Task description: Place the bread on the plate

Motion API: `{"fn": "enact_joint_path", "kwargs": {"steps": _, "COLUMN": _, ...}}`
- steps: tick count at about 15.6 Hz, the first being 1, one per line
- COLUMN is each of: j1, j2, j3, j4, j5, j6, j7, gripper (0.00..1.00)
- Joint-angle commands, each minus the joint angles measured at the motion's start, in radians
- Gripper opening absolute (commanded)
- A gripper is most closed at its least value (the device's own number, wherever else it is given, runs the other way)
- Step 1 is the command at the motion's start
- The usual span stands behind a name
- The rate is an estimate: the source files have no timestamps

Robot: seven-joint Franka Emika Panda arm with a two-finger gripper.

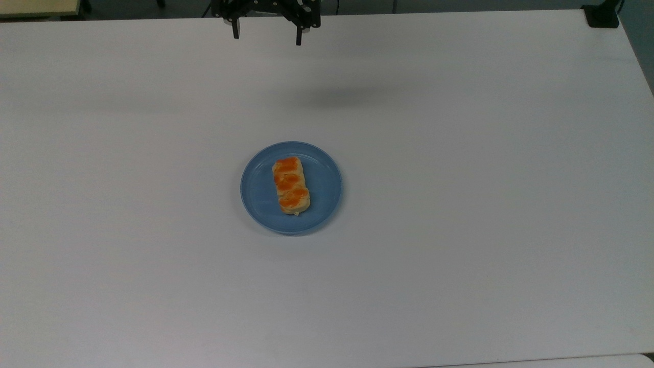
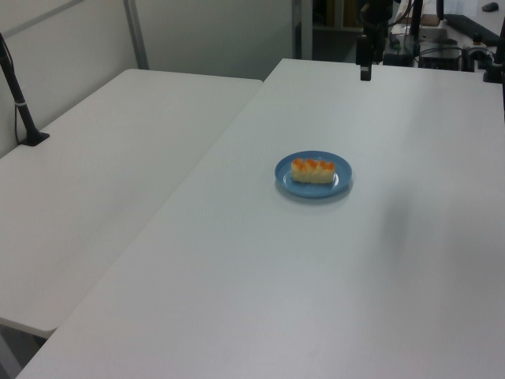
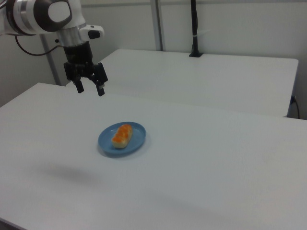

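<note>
The bread (image 1: 291, 184), a pale-yellow bun with orange-brown glazed lobes, lies lengthwise inside the round blue plate (image 1: 321, 200) in the middle of the white table. It is also seen as the bread (image 2: 313, 170) on the plate (image 2: 286, 175) and the bread (image 3: 122, 135) on the plate (image 3: 138, 140). My gripper (image 1: 266, 37) hangs high above the table's far edge at the top view's top, well away from the plate, open with nothing between its fingers. The gripper (image 3: 89, 89) shows its two spread black fingers; the gripper (image 2: 364, 73) is seen edge-on.
The white table (image 1: 460, 204) stretches wide around the plate. A second white table (image 2: 118, 158) adjoins it. A black post base (image 1: 602, 15) stands at the top view's top right corner. The gripper's shadow (image 1: 332, 97) falls on the table beyond the plate.
</note>
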Motion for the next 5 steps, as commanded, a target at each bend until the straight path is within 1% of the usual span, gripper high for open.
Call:
{"fn": "enact_joint_path", "kwargs": {"steps": 1, "j1": -0.001, "j2": -0.021, "j3": -0.011, "j4": 0.000, "j5": 0.012, "j6": -0.024, "j7": -0.019, "gripper": 1.00}}
{"fn": "enact_joint_path", "kwargs": {"steps": 5, "j1": -0.010, "j2": -0.022, "j3": -0.011, "j4": 0.000, "j5": 0.012, "j6": -0.022, "j7": -0.022, "gripper": 1.00}}
